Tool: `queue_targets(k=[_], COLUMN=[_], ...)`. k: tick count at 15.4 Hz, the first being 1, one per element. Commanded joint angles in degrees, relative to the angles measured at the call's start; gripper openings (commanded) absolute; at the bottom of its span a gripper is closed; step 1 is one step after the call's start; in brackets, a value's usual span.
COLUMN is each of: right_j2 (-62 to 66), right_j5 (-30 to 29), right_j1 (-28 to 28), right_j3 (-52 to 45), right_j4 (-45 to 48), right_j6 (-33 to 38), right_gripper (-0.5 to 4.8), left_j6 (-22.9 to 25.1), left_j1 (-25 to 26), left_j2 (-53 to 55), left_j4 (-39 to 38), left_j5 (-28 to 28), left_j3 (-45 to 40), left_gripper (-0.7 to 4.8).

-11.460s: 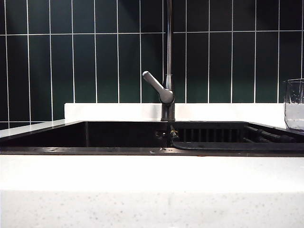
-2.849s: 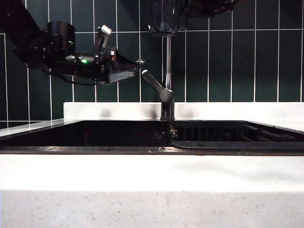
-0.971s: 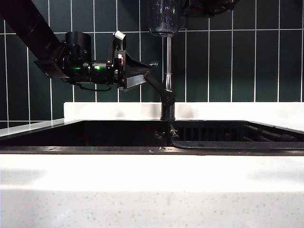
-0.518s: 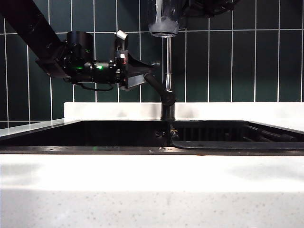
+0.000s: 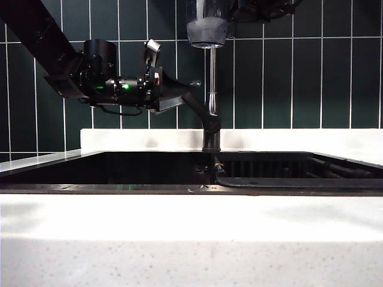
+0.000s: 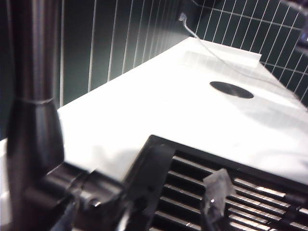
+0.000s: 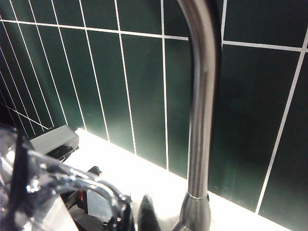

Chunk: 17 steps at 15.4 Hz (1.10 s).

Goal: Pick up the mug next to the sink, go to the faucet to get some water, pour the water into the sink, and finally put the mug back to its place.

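Mug: rigid, slick, fragile glass, heavier filling; right gripper clenched on its handle | left gripper released at lever; open around lever's end.

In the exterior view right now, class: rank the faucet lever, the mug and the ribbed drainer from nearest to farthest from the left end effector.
1. Faucet lever: at the open left end effector.
2. Mug: above, held by the right end effector at the top edge.
3. Ribbed drainer: low in the sink, right of the faucet.
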Motion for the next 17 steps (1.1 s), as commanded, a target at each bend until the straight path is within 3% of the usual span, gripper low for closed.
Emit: queue_targets(k=[1, 11, 14, 17], right_j2=[-0.4, -0.4, -0.4, -0.4], right_j5=[-0.4, -0.4, -1.3, -1.4], right_j1=[0.0, 0.0, 0.0, 0.0], right_j3=[0.4, 0.4, 0.4, 0.4], right_j4=[2.0, 2.0, 2.0, 2.0], right_j6=[0.2, 0.2, 0.2, 0.2], right_gripper=[-0.02, -0.02, -0.02, -0.02], left_j6=[5.6, 7.4, 7.7, 7.9], left_j1=[-0.1, -0.1, 0.0, -0.1], left_j2=[-0.4, -0.4, -0.4, -0.4], left_j4=[-4.2, -4.9, -4.9, -4.5], left_j5=[-1.3, -4.2, -15.4, -18.3], left_j3=[0.2, 0.2, 0.3, 0.4], left_gripper=[3.33, 3.32, 2.87, 2.87])
